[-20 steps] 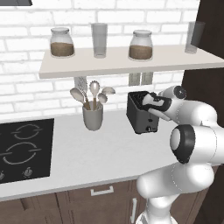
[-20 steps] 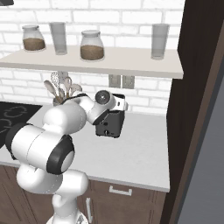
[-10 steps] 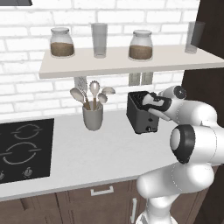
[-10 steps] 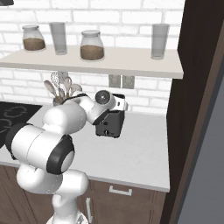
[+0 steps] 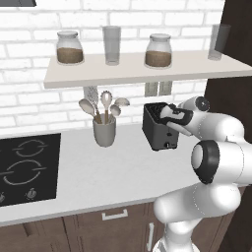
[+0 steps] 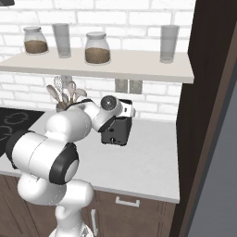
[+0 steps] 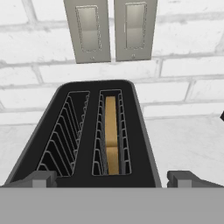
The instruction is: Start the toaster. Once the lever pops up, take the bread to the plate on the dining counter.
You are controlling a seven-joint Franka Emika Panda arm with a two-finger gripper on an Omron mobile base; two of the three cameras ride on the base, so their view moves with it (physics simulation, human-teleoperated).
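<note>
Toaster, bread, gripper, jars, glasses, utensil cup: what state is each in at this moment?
toaster: upright on the grey counter
bread: on edge in one slot; the other slot empty
gripper: open, above the toaster
jars: lidded, partly filled
glasses: upright, empty
utensil cup: upright, holding spoons

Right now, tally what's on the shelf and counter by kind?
Jars of brown contents on the shelf: 2
Glasses on the shelf: 2
Toaster: 1
Bread slice in the toaster: 1
Utensil cup: 1
Total: 7
</note>
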